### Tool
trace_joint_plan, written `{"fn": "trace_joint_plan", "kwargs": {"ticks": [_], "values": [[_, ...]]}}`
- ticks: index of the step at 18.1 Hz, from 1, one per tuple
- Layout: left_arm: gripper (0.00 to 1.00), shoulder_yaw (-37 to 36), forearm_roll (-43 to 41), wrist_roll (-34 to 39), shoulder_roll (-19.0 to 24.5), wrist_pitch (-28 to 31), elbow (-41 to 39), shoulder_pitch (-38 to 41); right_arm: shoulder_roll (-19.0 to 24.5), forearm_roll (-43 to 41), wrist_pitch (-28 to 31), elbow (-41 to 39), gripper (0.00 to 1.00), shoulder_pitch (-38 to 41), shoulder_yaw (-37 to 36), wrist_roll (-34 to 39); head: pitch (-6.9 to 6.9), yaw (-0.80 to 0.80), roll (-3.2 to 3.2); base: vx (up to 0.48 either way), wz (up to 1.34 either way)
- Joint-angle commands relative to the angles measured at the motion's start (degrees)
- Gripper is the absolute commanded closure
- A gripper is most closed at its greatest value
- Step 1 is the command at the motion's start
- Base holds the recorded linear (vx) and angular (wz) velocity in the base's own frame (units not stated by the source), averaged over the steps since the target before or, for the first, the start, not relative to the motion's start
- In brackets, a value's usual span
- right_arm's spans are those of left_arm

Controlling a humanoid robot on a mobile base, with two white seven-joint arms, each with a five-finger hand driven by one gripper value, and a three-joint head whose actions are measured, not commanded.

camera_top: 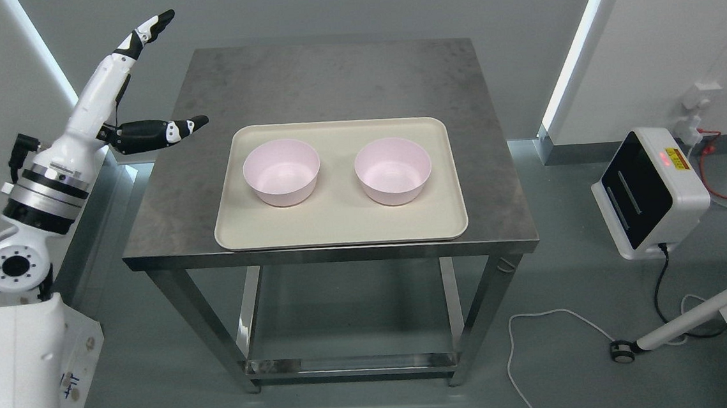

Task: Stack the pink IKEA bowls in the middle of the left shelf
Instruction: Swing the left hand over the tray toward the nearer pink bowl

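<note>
Two pink bowls, one point(282, 172) on the left and one point(394, 170) on the right, sit apart, unstacked, on one beige tray point(340, 231) on the steel table point(329, 78). The left hand point(138, 85) is raised beside the table's left edge, fingers spread wide, holding nothing

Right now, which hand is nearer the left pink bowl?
Left. The left hand is open, raised beyond the table's left edge, up-left of the left pink bowl on the tray. The right hand isn't in view.

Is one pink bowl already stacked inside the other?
No, the left pink bowl and the right pink bowl sit apart, side by side on the tray.
</note>
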Motion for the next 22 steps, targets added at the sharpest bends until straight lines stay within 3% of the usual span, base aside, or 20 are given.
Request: {"fn": "trace_joint_plan", "kwargs": {"ticks": [1, 7, 11, 13, 14, 17, 22], "values": [[0.00, -19.44, -1.77, 0.35, 22.28, -0.76, -1.48, -7.83, -1.00, 0.00, 0.03, -1.93, 0.00, 0.09, -0.62, 0.04, 0.00, 0.00, 0.00, 0.000, 0.00], [0.02, -25.25, -6.06, 0.53, 22.55, -1.55, -2.53, -9.16, -1.00, 0.00, 0.03, -1.93, 0.00, 0.09, -0.62, 0.04, 0.00, 0.00, 0.00, 0.000, 0.00], [0.05, -29.30, -15.88, 0.53, 21.85, -7.35, -5.70, -10.65, -1.00, 0.00, 0.03, -1.93, 0.00, 0.09, -0.62, 0.04, 0.00, 0.00, 0.00, 0.000, 0.00], [0.06, -31.76, -24.32, 0.18, 18.62, -6.92, -6.49, -11.61, -1.00, 0.00, 0.03, -1.93, 0.00, 0.09, -0.62, 0.04, 0.00, 0.00, 0.00, 0.000, 0.00], [0.06, -32.12, -29.40, -1.22, 15.46, -6.39, -7.62, -13.71, -1.00, 0.00, 0.03, -1.93, 0.00, 0.09, -0.62, 0.04, 0.00, 0.00, 0.00, 0.000, 0.00], [0.08, -32.21, -36.31, -18.76, 11.32, -6.21, -7.72, -20.49, -1.00, 0.00, 0.03, -1.93, 0.00, 0.09, -0.62, 0.04, 0.00, 0.00, 0.00, 0.000, 0.00], [0.09, -32.30, -36.75, -19.16, 9.46, -6.21, -7.46, -18.22, -1.00, 0.00, 0.03, -1.93, 0.00, 0.09, -0.62, 0.04, 0.00, 0.00, 0.00, 0.000, 0.00]]}}
